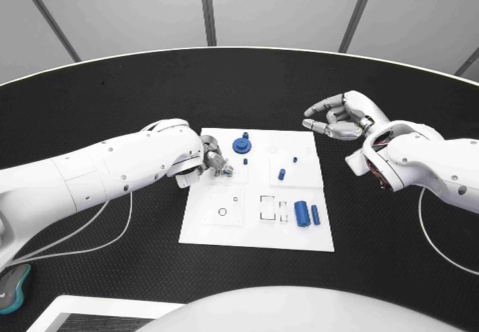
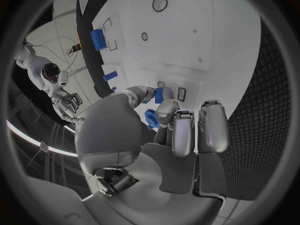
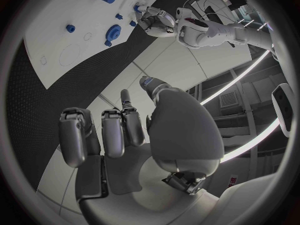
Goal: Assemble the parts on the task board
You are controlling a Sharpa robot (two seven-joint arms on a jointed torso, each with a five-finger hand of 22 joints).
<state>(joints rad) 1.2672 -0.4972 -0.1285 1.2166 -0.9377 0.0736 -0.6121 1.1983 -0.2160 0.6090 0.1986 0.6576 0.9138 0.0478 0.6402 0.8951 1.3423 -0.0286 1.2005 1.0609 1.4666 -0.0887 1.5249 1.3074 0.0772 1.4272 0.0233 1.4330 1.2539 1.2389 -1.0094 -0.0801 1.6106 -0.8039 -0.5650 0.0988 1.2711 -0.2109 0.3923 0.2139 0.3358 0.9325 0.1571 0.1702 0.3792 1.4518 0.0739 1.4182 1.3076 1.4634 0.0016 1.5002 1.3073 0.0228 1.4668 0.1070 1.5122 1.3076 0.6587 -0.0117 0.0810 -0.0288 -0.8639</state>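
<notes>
While the left hand (image 1: 212, 162) pinches a small blue part (image 2: 159, 95) over the task board (image 1: 300, 238), left of the blue gear (image 1: 241, 145), a tilt could jam it. Right hand (image 1: 338, 117) hangs empty, fingers curled, off-board above the desk (image 1: 120, 97).

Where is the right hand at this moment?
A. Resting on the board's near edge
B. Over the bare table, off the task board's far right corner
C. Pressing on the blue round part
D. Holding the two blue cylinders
B: the right hand hangs with curled fingers over the black table, clear of the task board.
</notes>
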